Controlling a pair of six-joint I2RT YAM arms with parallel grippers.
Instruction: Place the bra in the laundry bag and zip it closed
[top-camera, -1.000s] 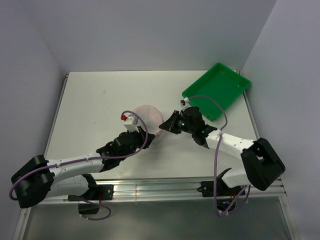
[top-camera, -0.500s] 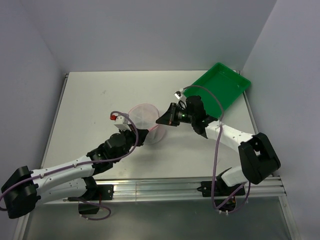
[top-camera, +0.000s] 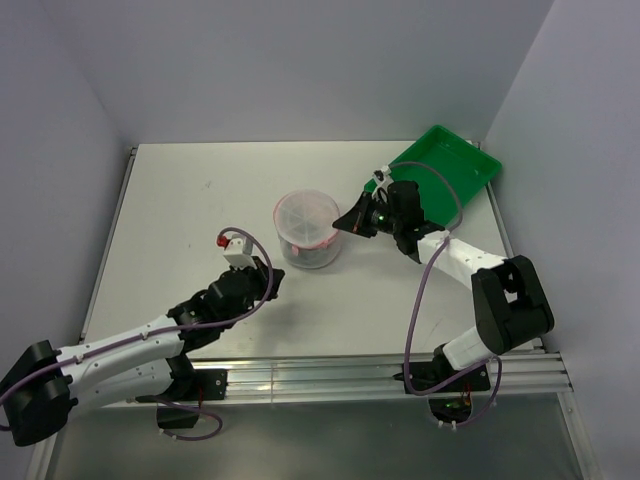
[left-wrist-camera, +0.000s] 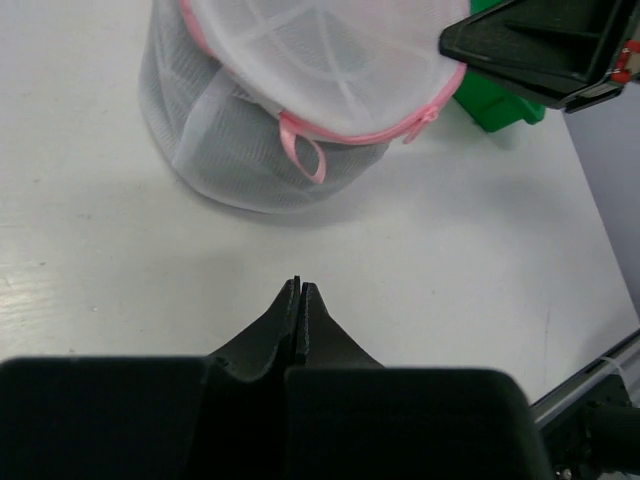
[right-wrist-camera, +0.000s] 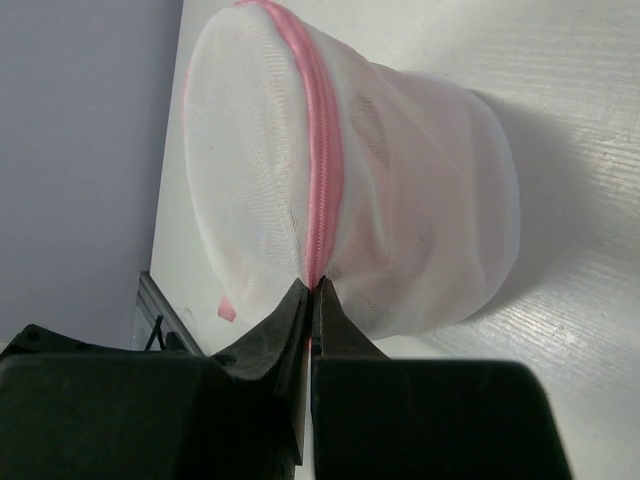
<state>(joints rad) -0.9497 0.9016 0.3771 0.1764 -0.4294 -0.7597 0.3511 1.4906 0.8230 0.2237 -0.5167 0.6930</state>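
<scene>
The laundry bag (top-camera: 305, 222) stands upright on the white table (top-camera: 170, 220), between the two arms. Only the right wrist view shows that the right gripper (right-wrist-camera: 310, 290) has its fingers pressed together on the pink zip (right-wrist-camera: 322, 150). The left wrist view shows the left gripper (left-wrist-camera: 300, 287) closed on nothing, near the bag but apart from it, and a pink loop (left-wrist-camera: 303, 158) hanging from the rim. The green tray (top-camera: 440, 170) lies at the far right corner of the table. Pale walls stand around.

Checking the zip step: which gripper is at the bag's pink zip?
The right gripper: its tips pinch the pink zip of the laundry bag. The left gripper is shut empty, apart from it.
</scene>
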